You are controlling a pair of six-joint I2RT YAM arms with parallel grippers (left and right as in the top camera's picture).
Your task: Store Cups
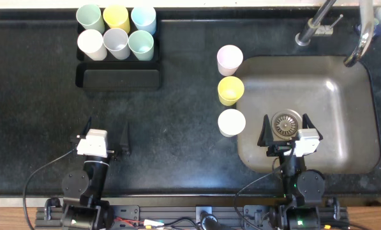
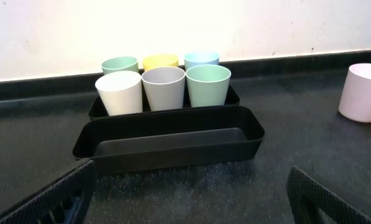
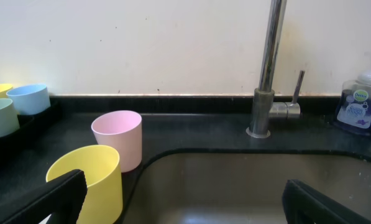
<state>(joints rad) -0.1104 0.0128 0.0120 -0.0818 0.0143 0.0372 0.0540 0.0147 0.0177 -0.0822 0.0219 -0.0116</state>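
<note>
While left pincer (image 1: 107, 131) and right pincer (image 1: 286, 125) gape wide, pink cup (image 2: 364, 92) cut off at view's edge

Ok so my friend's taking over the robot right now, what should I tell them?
Left gripper: open, empty, over the counter in front of the near tray.
Right gripper: open, empty, over the sink.
Done: six cups stand in the two far trays.
To do: pink cup, yellow cup and white cup stand in a row beside the sink. The near tray is empty, so they likely go there.
</note>
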